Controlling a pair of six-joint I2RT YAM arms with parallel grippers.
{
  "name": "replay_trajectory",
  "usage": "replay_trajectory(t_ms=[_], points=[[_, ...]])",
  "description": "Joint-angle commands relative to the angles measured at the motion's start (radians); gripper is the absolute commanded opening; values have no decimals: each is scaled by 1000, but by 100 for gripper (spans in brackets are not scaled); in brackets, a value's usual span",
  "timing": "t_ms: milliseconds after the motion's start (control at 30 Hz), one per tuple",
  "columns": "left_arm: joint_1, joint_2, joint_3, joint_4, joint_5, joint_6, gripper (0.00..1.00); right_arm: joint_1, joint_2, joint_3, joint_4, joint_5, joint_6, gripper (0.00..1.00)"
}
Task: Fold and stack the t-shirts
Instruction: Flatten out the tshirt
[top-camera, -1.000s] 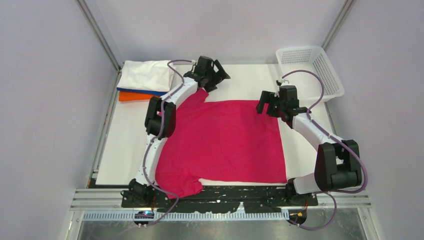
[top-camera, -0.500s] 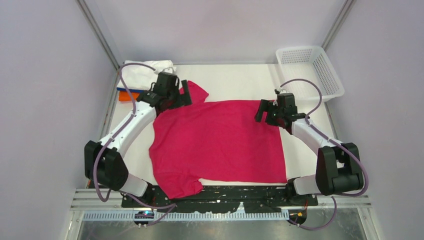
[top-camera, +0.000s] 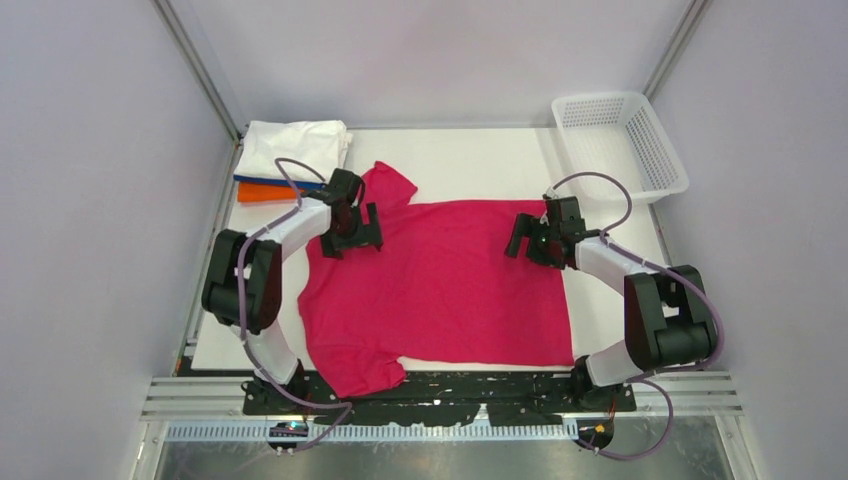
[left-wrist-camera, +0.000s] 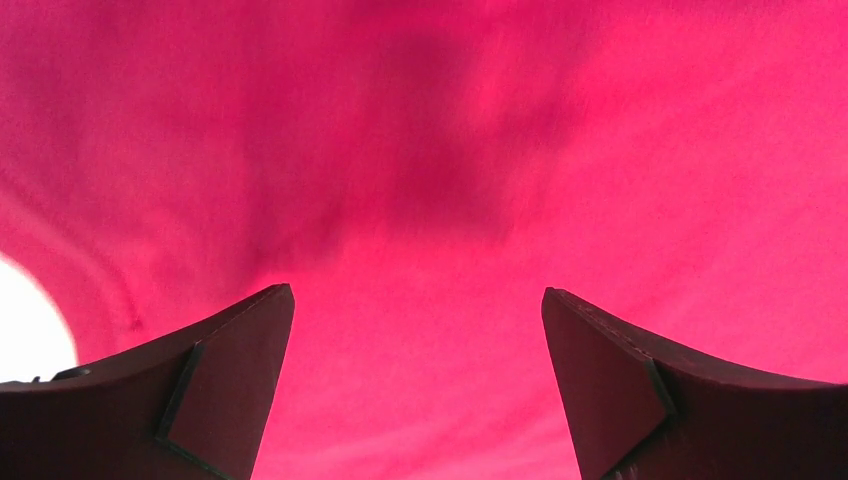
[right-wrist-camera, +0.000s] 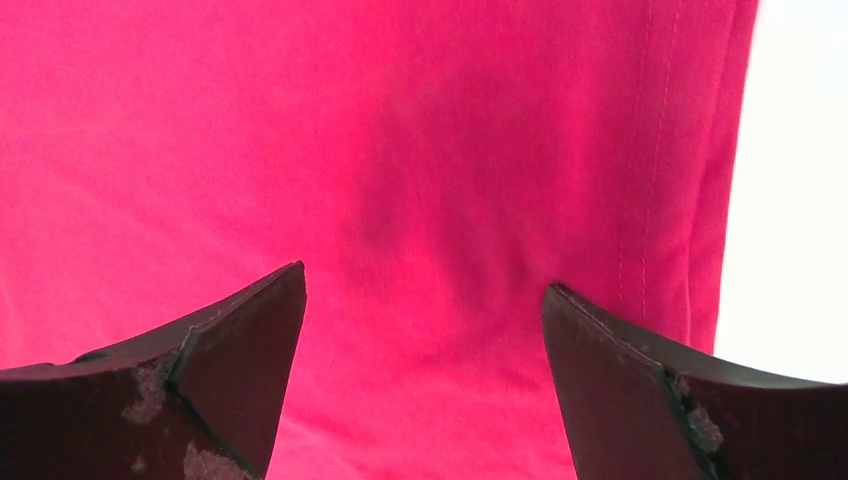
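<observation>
A magenta-red t-shirt (top-camera: 440, 285) lies spread flat on the white table. My left gripper (top-camera: 352, 240) is open and low over its far left part, near the sleeve; the left wrist view shows red cloth (left-wrist-camera: 420, 200) between the open fingers (left-wrist-camera: 235, 370). My right gripper (top-camera: 527, 245) is open over the shirt's far right corner; the right wrist view shows the hem (right-wrist-camera: 690, 200) beside the right finger (right-wrist-camera: 620, 380). A folded white shirt (top-camera: 293, 148) tops a stack on a blue shirt (top-camera: 280, 183) and an orange shirt (top-camera: 265, 192) at the far left.
A white plastic mesh basket (top-camera: 620, 140) stands at the far right corner. Metal frame posts and grey walls enclose the table (top-camera: 480, 160). Bare white tabletop shows in the right wrist view (right-wrist-camera: 790, 200).
My left arm swung from the far middle to the left and came down over the shirt's far left part. My right gripper lowered slightly onto the far right corner.
</observation>
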Motion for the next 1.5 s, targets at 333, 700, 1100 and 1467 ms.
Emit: replay_trajectory(t_ms=[333,700,1100,1467], points=[[89,381,437,-88,223,-51,100,-62,236,200,38,-32,55,95],[129,631,885,-264,328,-41,100,-139,375,381,3,-71,76,95],[164,751,1159,-314,374,-31,99,-176,446,528,-7,-90,76,95],[88,237,689,-211,227,23,99,-173,55,259,21,-94,70,95]])
